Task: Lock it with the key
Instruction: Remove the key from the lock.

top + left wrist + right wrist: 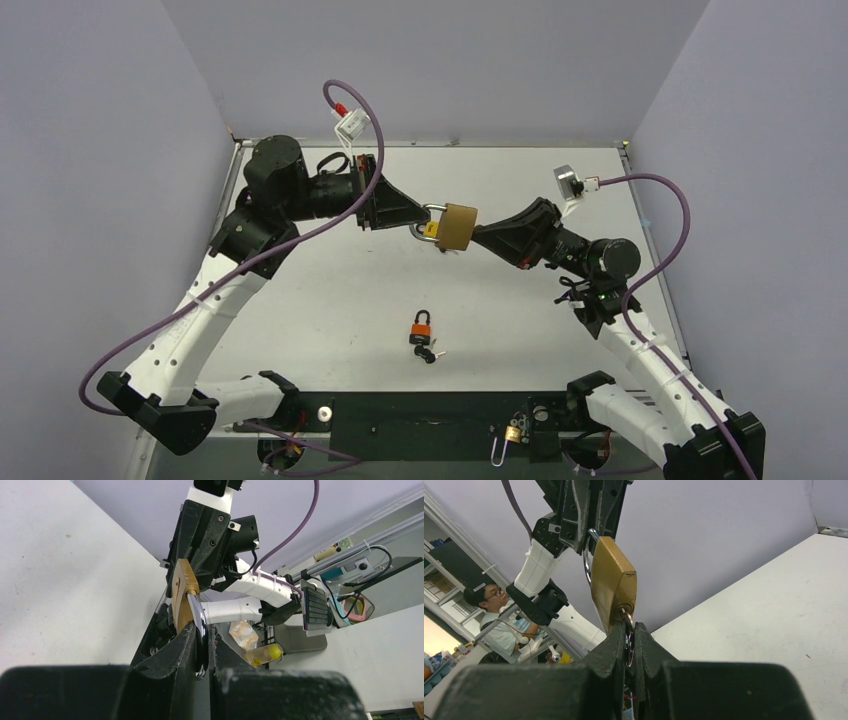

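A brass padlock (458, 227) hangs in the air above the table's middle, between the two arms. My left gripper (422, 222) is shut on its steel shackle (199, 621); the brass body (181, 597) shows just beyond my fingers. My right gripper (484, 236) is shut on the key (627, 630), which sits in the keyhole at the bottom of the lock body (613, 582). The key's blade is hidden inside the lock.
A small orange padlock (422, 326) with dark keys (429, 353) lies on the white table (300, 310) near the front. Another brass padlock (512, 434) rests on the black base plate between the arm bases. Grey walls close in on three sides.
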Motion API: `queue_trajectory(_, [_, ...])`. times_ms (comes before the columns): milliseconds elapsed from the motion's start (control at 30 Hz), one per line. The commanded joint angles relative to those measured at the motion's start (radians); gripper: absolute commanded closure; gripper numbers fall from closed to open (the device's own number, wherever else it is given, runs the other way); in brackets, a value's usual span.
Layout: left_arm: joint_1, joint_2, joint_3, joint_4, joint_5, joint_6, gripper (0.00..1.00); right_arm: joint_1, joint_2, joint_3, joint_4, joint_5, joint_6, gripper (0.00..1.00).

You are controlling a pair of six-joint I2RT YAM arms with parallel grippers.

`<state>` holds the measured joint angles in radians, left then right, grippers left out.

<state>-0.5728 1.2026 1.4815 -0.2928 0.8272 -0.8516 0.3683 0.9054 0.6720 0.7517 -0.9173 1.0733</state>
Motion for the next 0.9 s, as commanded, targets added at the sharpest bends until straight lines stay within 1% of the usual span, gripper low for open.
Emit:
queue_trajectory(0, [0.028,-0.029,0.017,0.155,0.036,-0.039,1.0,-0.003,-0.026,0.035,-0.03,0.031,-0.068,1.0])
queue_trajectory(167, [0.089,-0.036,0.002,0.212,0.073,-0.076,1.0,-0.04,-0.047,0.0,-0.051,0.03,-0.088,1.0])
queue_trajectory(333, [0.153,-0.046,-0.018,0.249,0.109,-0.105,1.0,-0.12,-0.044,-0.066,-0.026,0.013,-0.07,1.0])
queue_trajectory(400, [0.16,-0.046,-0.024,0.231,0.096,-0.089,1.0,-0.154,-0.042,-0.08,-0.086,0.025,-0.109,1.0])
queue_trajectory(433, [0.158,-0.044,-0.029,0.201,0.086,-0.077,1.0,-0.164,-0.043,-0.067,-0.212,0.064,-0.198,1.0])
queue_trajectory(467, [0.15,-0.037,-0.048,0.183,0.057,-0.054,1.0,-0.173,-0.043,-0.05,-0.319,0.154,-0.254,1.0])
queue_trajectory(500, [0.142,-0.028,-0.062,0.157,0.017,-0.042,1.0,-0.17,-0.037,-0.014,-0.528,0.212,-0.365,1.0])
queue_trajectory(533, [0.118,-0.023,-0.092,0.144,-0.005,-0.016,1.0,-0.167,-0.031,0.002,-0.61,0.313,-0.404,1.0])
queue_trajectory(567, [0.102,-0.009,-0.105,0.102,-0.078,0.023,1.0,-0.164,-0.011,0.027,-0.74,0.364,-0.445,1.0])
queue_trajectory(600, [0.059,0.001,-0.125,0.079,-0.124,0.045,1.0,-0.164,0.0,0.035,-0.834,0.457,-0.453,1.0])
queue_trajectory(633, [0.038,0.032,-0.132,0.042,-0.21,0.1,1.0,-0.163,0.027,0.049,-0.874,0.5,-0.462,1.0])
queue_trajectory(667, [-0.011,0.053,-0.145,0.028,-0.25,0.112,1.0,-0.161,0.038,0.053,-0.936,0.577,-0.467,1.0])
queue_trajectory(700, [-0.033,0.093,-0.153,0.026,-0.311,0.12,1.0,-0.157,0.06,0.056,-0.961,0.614,-0.472,1.0])
queue_trajectory(733, [-0.068,0.116,-0.181,0.045,-0.328,0.113,1.0,-0.155,0.078,0.057,-1.011,0.696,-0.471,1.0])
queue_trajectory(800, [-0.115,0.187,-0.219,0.124,-0.373,0.083,1.0,-0.152,0.103,0.054,-1.071,0.781,-0.465,1.0])
queue_trajectory(867, [-0.155,0.272,-0.225,0.192,-0.415,0.061,1.0,-0.151,0.122,0.043,-1.096,0.819,-0.461,1.0])
